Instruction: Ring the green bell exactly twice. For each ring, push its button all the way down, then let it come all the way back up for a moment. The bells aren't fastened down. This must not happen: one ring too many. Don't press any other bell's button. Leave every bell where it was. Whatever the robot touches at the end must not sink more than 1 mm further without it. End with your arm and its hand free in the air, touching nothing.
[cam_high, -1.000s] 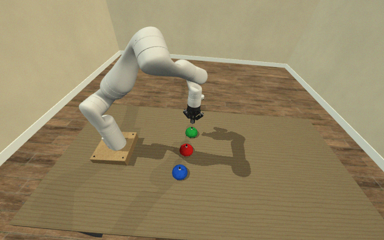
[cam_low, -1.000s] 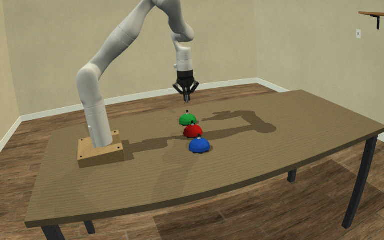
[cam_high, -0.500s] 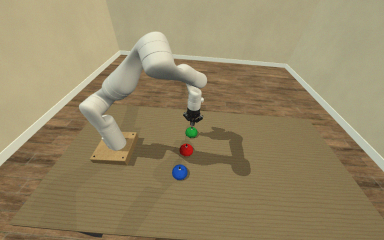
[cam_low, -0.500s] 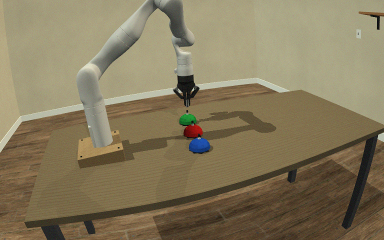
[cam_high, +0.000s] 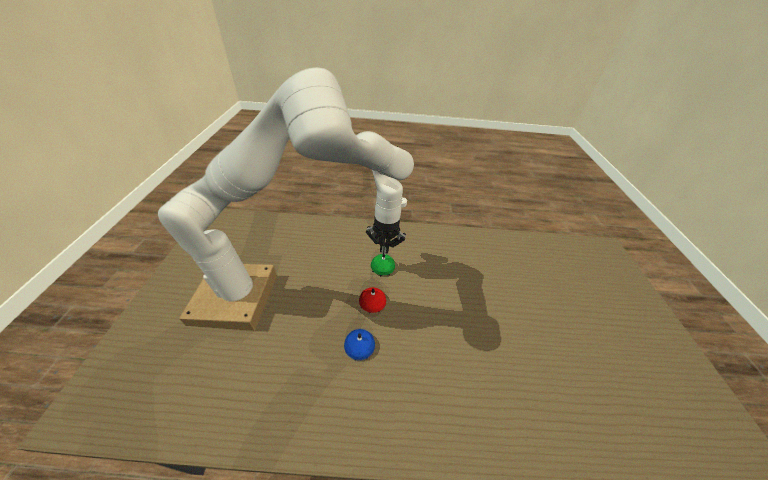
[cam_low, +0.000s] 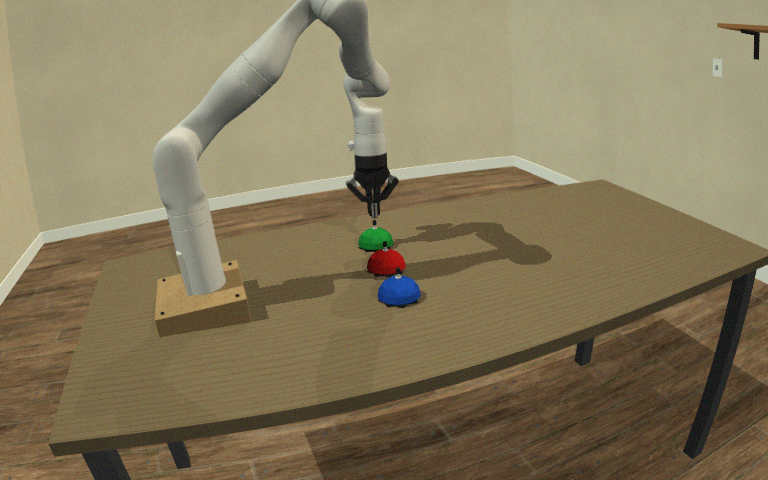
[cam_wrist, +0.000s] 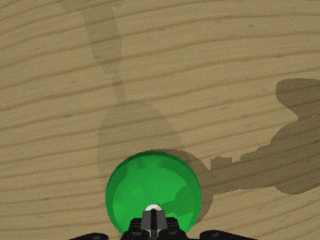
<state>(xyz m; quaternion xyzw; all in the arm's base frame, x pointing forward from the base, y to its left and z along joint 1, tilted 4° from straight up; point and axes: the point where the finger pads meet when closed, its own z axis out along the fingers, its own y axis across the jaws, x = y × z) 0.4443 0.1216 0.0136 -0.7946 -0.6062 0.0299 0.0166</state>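
The green bell (cam_high: 383, 264) is the farthest of three bells in a row on the table; it also shows in the exterior view (cam_low: 375, 239) and in the wrist view (cam_wrist: 154, 191). My gripper (cam_high: 385, 247) is shut and empty, pointing straight down over the bell's top. In the exterior view the fingertips (cam_low: 373, 214) hang a short way above the bell's button (cam_low: 373, 224), with a small gap. In the wrist view the closed fingertips (cam_wrist: 154, 222) sit just in front of the white button (cam_wrist: 154, 208).
A red bell (cam_high: 372, 300) stands just in front of the green one, and a blue bell (cam_high: 359, 344) in front of that. The arm's wooden base block (cam_high: 229, 298) is at the left. The table's edges are far from the bells.
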